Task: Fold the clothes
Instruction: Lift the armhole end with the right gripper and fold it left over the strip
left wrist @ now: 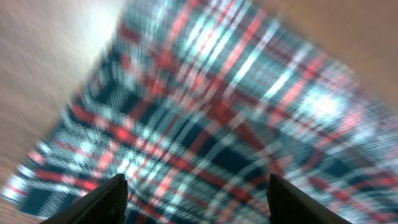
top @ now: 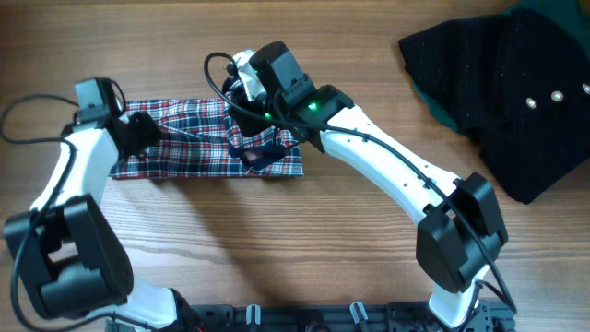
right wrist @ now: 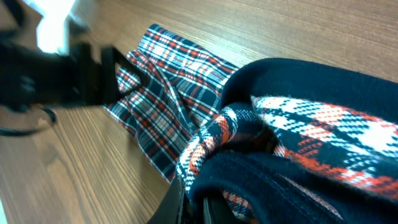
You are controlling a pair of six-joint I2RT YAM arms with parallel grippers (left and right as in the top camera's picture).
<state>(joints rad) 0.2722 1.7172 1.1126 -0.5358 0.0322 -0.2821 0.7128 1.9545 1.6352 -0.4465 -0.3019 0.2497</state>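
2 grippers are at the plaid garment (top: 198,152), which lies in the desk's left half, toward the far edge. Your left gripper (left wrist: 199,202) hangs released, fingers spread, over its left end; your right gripper (right wrist: 193,204) grasps the bunched fabric at its right end.

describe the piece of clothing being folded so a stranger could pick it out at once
Start from the light wooden table and look at its left half. There lies a flat, strip-shaped red, white and navy plaid garment with navy trim. Its bright check pattern sets it apart from the only other clothing nearby, a black studded garment heaped in the far right corner.
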